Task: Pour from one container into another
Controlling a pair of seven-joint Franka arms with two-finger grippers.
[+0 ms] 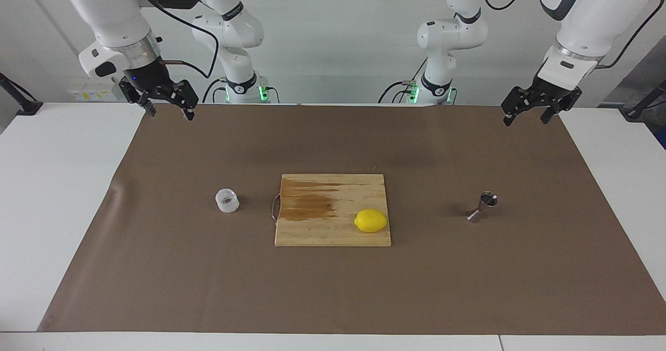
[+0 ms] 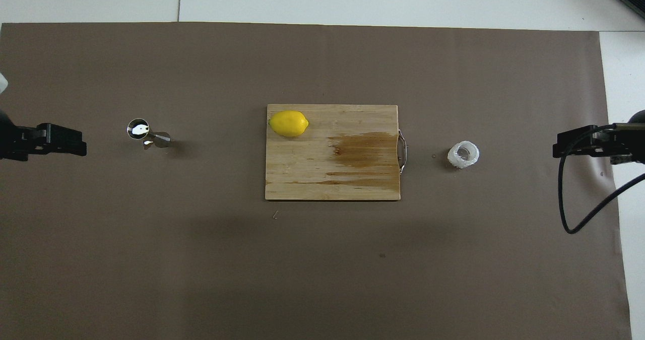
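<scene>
1. Plastic cup [image 1: 227,200]: upright on the table [image 1: 156,268] toward the right arm's end, just beside the handle of the cutting board [image 1: 333,231]; a brownish residue shows inside, amount unclear.
2. Steel jigger [image 1: 483,207]: upright toward the left arm's end, well apart from the cup; its contents cannot be made out.
3. Lemon [image 1: 371,220]: lies on the board, between the two containers.
4. Right gripper [image 1: 169,113]: raised over the table's right end, fingers spread, holding nothing.
5. Left gripper [image 1: 526,117]: raised likewise at its own end, fingers spread, empty.
6. Risks (judged): the thin ridged cup may deform or slip under a hard pinch; the jigger's narrow mouth and small base invite spillage or tipping if the cup knocks it.
</scene>
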